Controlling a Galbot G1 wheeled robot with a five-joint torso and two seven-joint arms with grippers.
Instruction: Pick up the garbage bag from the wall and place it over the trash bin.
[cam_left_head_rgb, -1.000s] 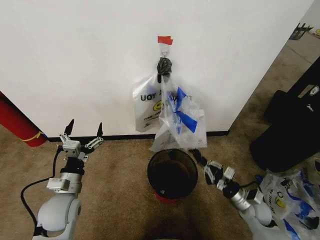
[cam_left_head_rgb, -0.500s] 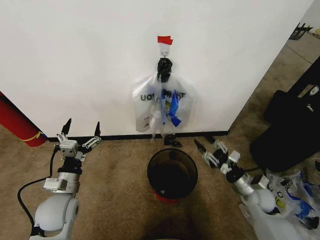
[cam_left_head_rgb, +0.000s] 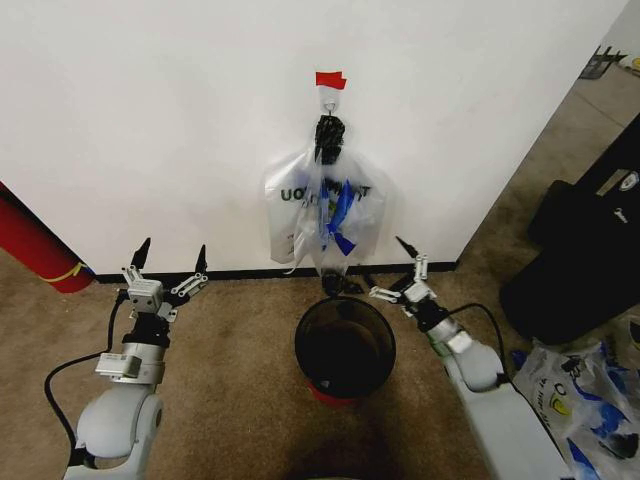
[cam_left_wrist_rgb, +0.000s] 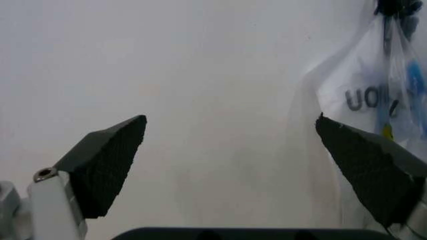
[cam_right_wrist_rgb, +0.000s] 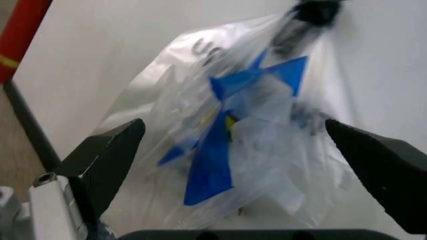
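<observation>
The garbage bag (cam_left_head_rgb: 337, 222) hung at frame centre; the right gripper (cam_left_head_rgb: 404, 272), fingers spread, was aimed there; the left gripper (cam_left_head_rgb: 169, 263) was parked open.

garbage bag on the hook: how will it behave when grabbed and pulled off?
Likely floppy: the garbage bag hangs in crumpled folds from the hook. Probably very light, being thin translucent film. It may drag the white printed bag bunched on the same hook. The right gripper is moving toward it, jaws open.
</observation>
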